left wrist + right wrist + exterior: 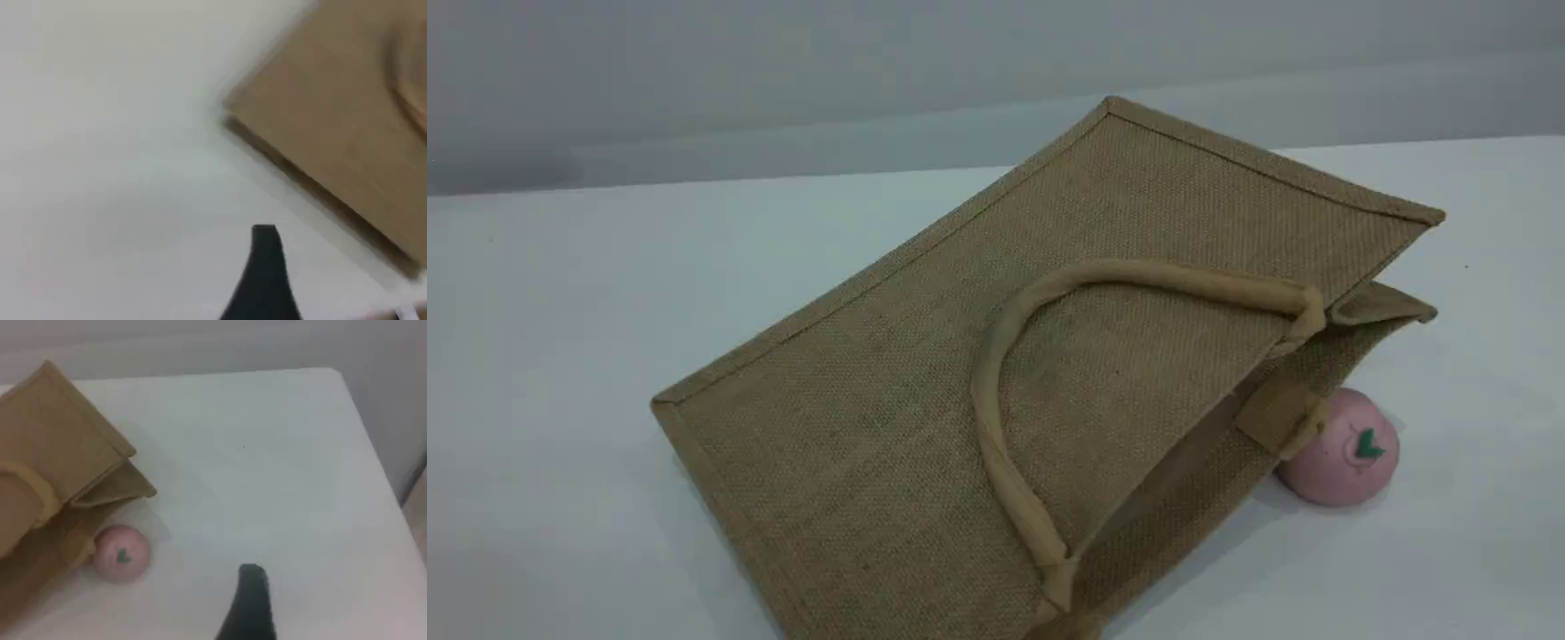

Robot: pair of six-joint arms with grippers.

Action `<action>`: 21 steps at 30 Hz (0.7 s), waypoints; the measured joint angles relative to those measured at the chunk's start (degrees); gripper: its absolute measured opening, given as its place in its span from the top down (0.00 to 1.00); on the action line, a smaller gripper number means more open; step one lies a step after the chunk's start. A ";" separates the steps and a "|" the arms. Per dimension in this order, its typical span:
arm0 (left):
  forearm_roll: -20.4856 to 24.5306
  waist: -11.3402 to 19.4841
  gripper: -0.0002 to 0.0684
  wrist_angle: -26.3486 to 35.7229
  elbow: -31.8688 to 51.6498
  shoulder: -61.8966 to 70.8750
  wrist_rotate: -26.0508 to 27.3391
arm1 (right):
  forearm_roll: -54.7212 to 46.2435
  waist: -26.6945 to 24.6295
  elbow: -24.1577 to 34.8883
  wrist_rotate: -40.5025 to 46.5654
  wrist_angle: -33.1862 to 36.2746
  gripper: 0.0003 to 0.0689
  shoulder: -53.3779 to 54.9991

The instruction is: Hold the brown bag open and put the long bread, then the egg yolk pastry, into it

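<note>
The brown bag (925,418) lies flat on its side on the white table (560,356). Its long axis runs at a slant, from the near left to the far right of the scene view. Its mouth points to the right and is a little open, so the upper panel stands above the lower one. One beige loop handle (996,382) rests on the upper panel and curves toward the closed bottom.

A pink ball (1347,449) with a green leaf mark touches the lower edge of the mouth, just beside a short handle tab.

The left gripper (263,267) hangs over bare table near a corner of the bag; the jaws are spread, holding nothing. The right gripper (250,600) hovers over bare table, well apart from the ball, also spread wide and empty. Each wrist view shows only one dark fingertip.
</note>
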 joint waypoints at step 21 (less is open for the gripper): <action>0.00 6.96 0.23 -0.08 0.00 -6.96 0.00 | 0.00 0.00 0.00 0.00 -0.10 0.20 0.00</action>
